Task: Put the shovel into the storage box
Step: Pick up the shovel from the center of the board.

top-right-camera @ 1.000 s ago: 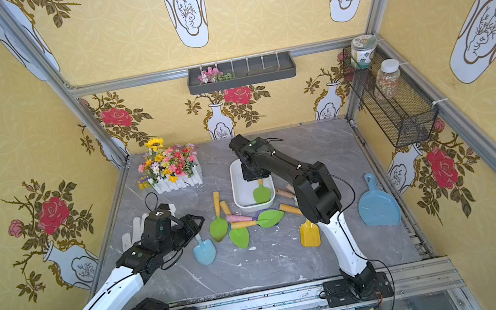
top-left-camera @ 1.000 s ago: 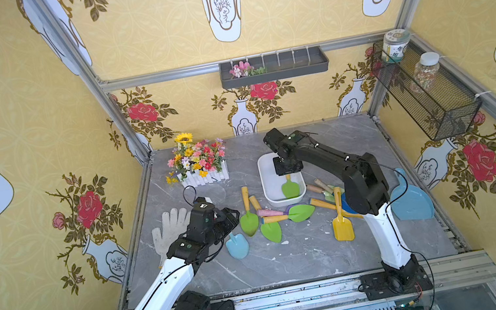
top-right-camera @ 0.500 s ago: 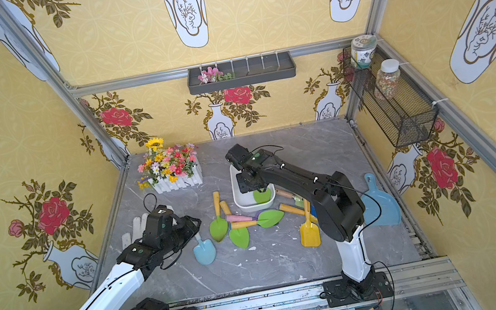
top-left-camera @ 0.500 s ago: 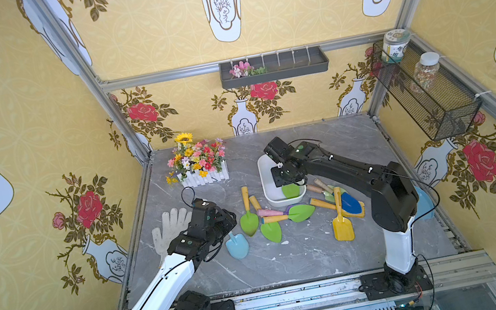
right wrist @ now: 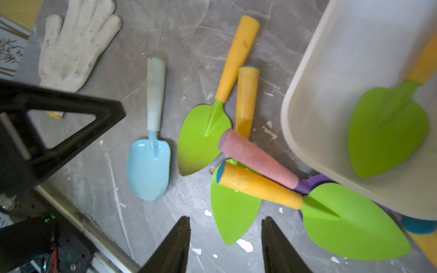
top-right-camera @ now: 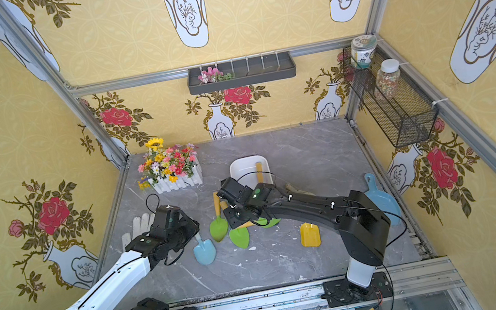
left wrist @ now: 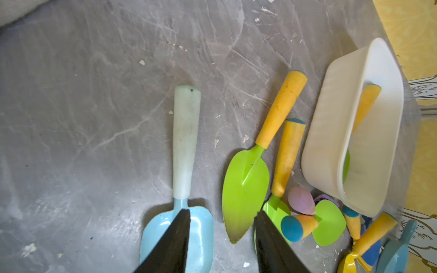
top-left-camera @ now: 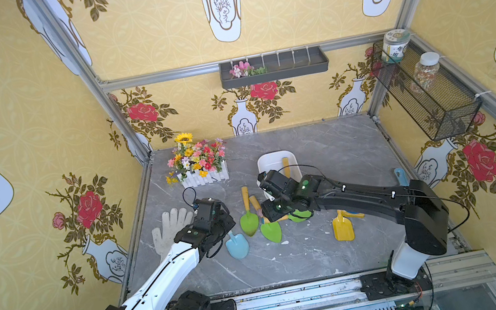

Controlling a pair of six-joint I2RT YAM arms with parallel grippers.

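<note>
Target item: light-blue shovel (left wrist: 185, 141), lying flat on the tabletop (top-left-camera: 326, 156) with its blade toward the robot's base. It is just beside the nearest green blade and does not touch it.
Destination: storage box (top-left-camera: 272, 162), a white tub further back on the tabletop. One green shovel (right wrist: 387, 132) already lies inside it.
Remaining stock: pile of shovels (right wrist: 257, 160) with crossed handles, just beside the box.
Left gripper (left wrist: 222, 211): jaws spread with nothing between them. It hangs above the light-blue shovel, one finger over the blade.
Right gripper (right wrist: 226, 218): jaws spread and empty, above bare tabletop near the pile.
Rigidity: judged stiff throughout, so no flex is expected under a pinch.
Weight: judged light, with the blade end probably the heavier.
Surface: the blade is glossy and likely slippery. The handle is matte and should give better friction.
Grasp point: the handle, taken across its width close to the blade neck to limit tipping.
Caution: the blade is thin and flush with the tabletop, so an edge grasp would likely slip.
</note>
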